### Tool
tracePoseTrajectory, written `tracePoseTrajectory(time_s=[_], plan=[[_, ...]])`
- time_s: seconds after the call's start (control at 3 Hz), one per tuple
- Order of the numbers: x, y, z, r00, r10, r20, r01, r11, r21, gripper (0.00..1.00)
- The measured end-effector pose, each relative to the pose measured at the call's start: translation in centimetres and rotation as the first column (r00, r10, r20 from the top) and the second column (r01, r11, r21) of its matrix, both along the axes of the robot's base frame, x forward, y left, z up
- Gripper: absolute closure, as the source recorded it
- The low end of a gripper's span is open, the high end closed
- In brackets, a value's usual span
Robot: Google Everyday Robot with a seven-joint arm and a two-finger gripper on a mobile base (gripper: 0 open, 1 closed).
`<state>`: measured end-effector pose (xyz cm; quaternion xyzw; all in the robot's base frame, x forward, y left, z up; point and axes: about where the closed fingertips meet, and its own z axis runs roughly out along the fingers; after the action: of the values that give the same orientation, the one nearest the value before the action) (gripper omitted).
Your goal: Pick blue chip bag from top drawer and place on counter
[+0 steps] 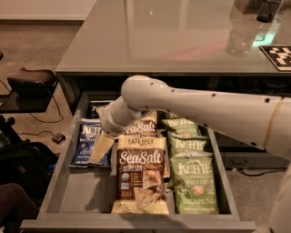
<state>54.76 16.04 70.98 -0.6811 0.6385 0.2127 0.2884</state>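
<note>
The top drawer (58,182) stands pulled open below the counter (159,41). The blue chip bag (83,136) lies flat in the drawer's left row, white lettering up. My gripper (101,148) reaches down into the drawer from the right on the white arm. Its pale tip sits over the bag's right edge. A darker navy bag (96,109) lies behind the blue one, partly hidden by my wrist.
A large Sea Salt bag (141,177) fills the middle row, and green Kettle bags (193,182) fill the right row. On the counter stand a clear glass (238,38), a dark cup (268,9) and a black-and-white marker (279,57). A black stand (29,86) is on the floor at left.
</note>
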Motion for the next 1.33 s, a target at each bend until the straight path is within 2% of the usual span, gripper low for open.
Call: tracePoseTrajectory(time_s=[0.33,0.67,1.0,1.33], plan=[[0.4,1.6,-1.4,0.9986,-0.050,-0.018,0.048,0.997,-0.058,0.00],[0.9,2.2,-3.9,0.9914,-0.110,-0.070,0.101,0.988,-0.115,0.00],[1.3,2.2,-6.6,0.9773,-0.158,-0.141,0.139,0.981,-0.137,0.00],[1.2,2.5,-9.2,0.9593,-0.186,-0.213,0.162,0.979,-0.125,0.00]])
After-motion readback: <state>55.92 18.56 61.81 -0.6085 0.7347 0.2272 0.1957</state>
